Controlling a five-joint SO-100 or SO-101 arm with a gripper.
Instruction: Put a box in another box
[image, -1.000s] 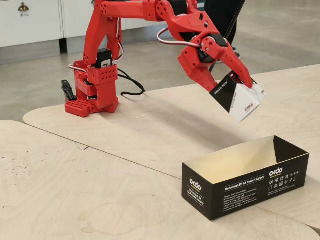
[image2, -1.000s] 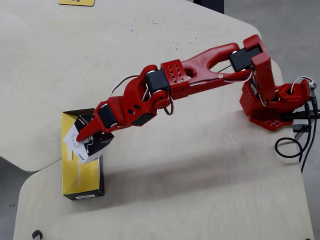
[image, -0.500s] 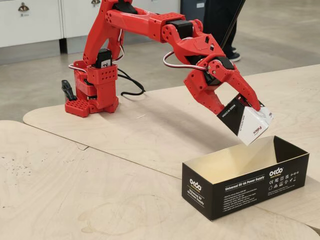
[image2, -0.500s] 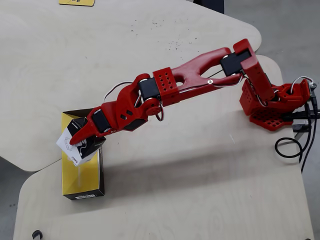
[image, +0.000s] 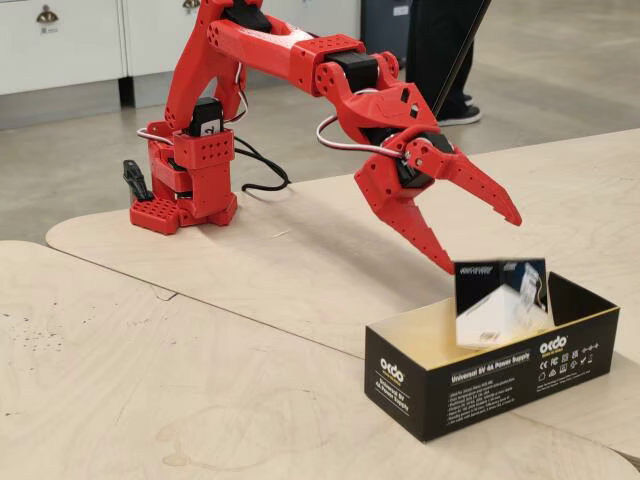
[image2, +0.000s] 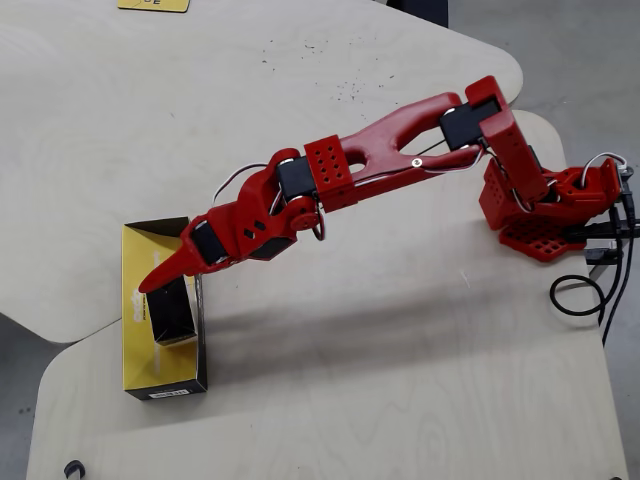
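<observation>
The small carton (image: 500, 300) stands tilted inside the long black box (image: 480, 385) on my bench (image: 200, 380). I judge it light, glossy, slippery and easily dented, best pinched across flat opposite sides. My fingers (image: 483, 240) hang spread apart just above it.

Open-topped long black box (image: 480, 375) has room either side of the carton (image: 500, 300).

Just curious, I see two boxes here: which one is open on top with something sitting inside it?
The long, low black box with white print and a tan inside. The small white-and-black carton is closed and stands inside it, just under the open red tool.
</observation>
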